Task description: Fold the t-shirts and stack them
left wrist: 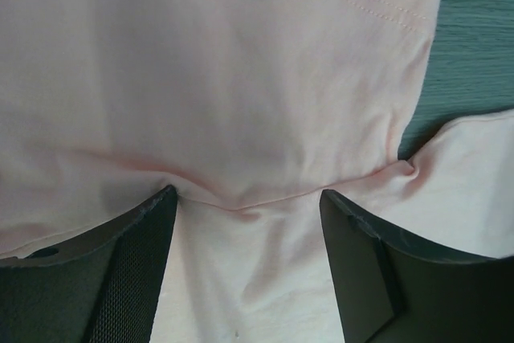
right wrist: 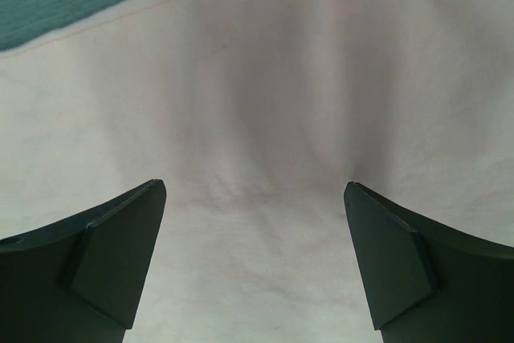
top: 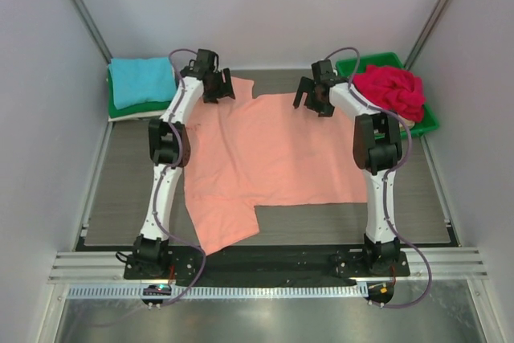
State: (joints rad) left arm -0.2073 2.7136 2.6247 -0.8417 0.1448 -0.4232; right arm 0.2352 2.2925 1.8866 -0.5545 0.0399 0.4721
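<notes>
Salmon-orange t-shirt [top: 273,158] lay spread flat over the grey table [top: 128,190], filling the middle ground between the two arms. Up at its far left corner sat the left gripper [top: 217,87], jaws standing well apart and clamped on nothing. In the left wrist view its fingertips [left wrist: 165,198] rested right at the cloth, with a shallow raised crease running across the gap from one tip to the other, beside a stitched hem. Over on the far right edge of the same shirt, the right gripper [top: 315,104] was spread as wide as it goes, both fingers [right wrist: 136,222] low over smooth pale fabric, nothing pinched between them. A folded turquoise t-shirt [top: 142,79] sat on a small pile at the far left, and a crumpled red t-shirt [top: 391,90] lay heaped in the green tray [top: 426,122] at the far right.
</notes>
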